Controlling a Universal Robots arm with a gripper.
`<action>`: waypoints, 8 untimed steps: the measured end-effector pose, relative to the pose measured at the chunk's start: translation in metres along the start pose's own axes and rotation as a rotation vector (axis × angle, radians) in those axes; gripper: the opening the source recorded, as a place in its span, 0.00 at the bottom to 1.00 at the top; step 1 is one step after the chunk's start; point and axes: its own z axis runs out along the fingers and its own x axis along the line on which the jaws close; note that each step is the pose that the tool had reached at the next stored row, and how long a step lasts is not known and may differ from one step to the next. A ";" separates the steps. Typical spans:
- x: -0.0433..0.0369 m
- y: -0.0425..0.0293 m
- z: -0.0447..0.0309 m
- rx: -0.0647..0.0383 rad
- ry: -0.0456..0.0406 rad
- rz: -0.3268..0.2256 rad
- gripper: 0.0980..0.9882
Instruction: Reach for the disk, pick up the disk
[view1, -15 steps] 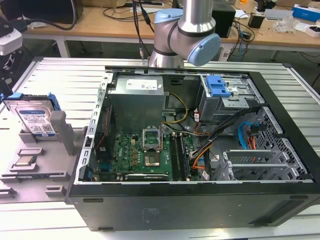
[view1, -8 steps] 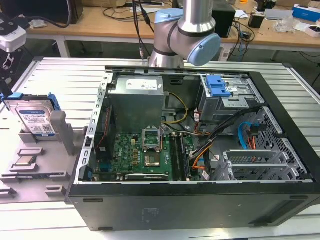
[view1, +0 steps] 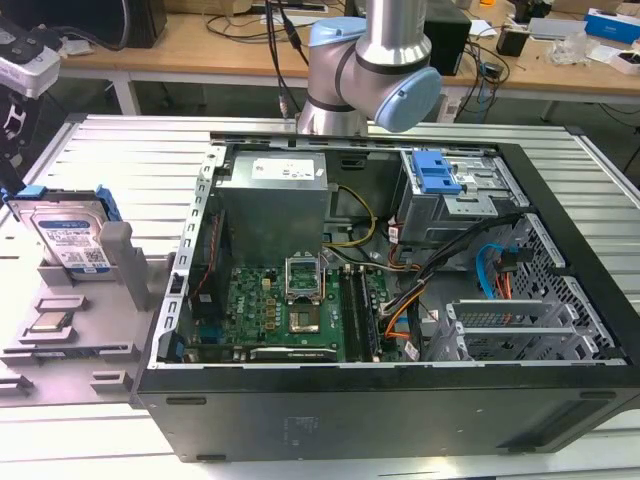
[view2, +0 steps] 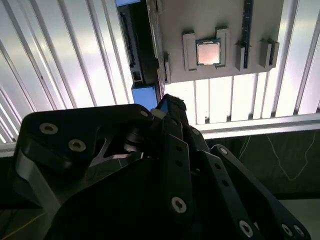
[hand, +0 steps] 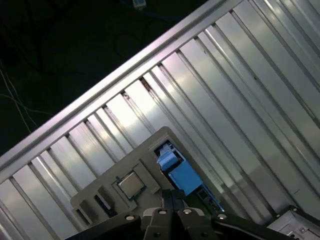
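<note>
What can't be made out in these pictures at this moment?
Exterior view: lower edge of the disk, hidden by the gray holder.
Second wrist view: one end of the disk, cut by the picture's edge.
Both wrist views: any contact between gripper and disk, masked by the gripper's body.

**Fig.** Ribbed alu. table (view1: 120, 150), slats running lengthwise, carrying two items directly. (a) Open PC case (view1: 380, 410), lying on its side at centre. (b) Grey holder plate (view1: 100, 350), sitting flat on slats just beside case, toward exterior view's left.
</note>
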 end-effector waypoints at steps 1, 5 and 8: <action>0.0000 0.0000 0.0000 0.000 0.0009 -0.022 0.01; 0.0000 0.0000 0.0000 0.000 0.0038 -0.099 0.01; 0.0000 0.0000 0.0000 0.000 0.0070 -0.184 0.01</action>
